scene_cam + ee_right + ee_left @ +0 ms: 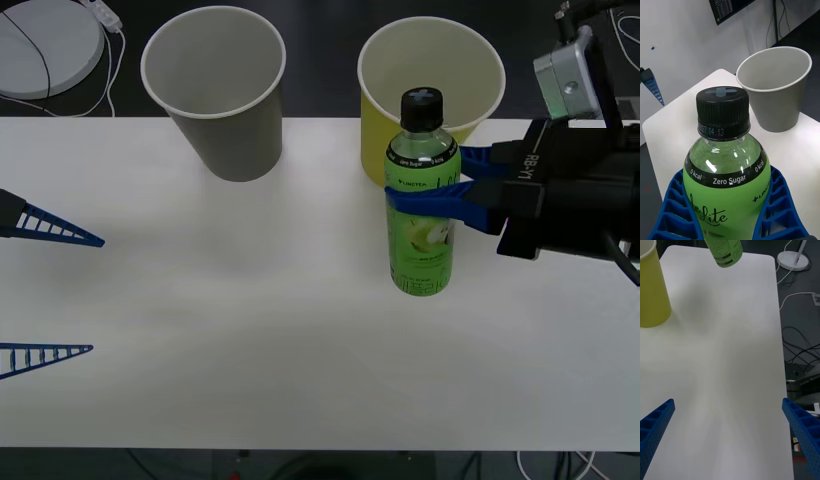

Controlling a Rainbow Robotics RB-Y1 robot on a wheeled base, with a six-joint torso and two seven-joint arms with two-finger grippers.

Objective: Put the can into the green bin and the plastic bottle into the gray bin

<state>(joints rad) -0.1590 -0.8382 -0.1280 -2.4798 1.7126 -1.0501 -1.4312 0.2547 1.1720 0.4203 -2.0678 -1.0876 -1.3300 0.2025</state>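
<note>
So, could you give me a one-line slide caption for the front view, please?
Right gripper clamps the upright plastic bottle before the green bin; gray bin beside it.

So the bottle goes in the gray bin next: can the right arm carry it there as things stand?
Probably yes: the right pincer grips the plastic bottle, and bare table lies between it and the gray bin.

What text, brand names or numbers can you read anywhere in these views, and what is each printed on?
"Zero Sugar": black neck band of the small clear plastic bottle of green drink, held in the right gripper.
"0 kcal": same band, on both sides.
"+ LINCTE...": green label, cut off at the edge.
"...27.04.13": date code on the cap ring.
"...e Lite": script on the green label, partly hidden.
"RB-Y1": right arm's black housing.
Label small print: unreadable.
</note>
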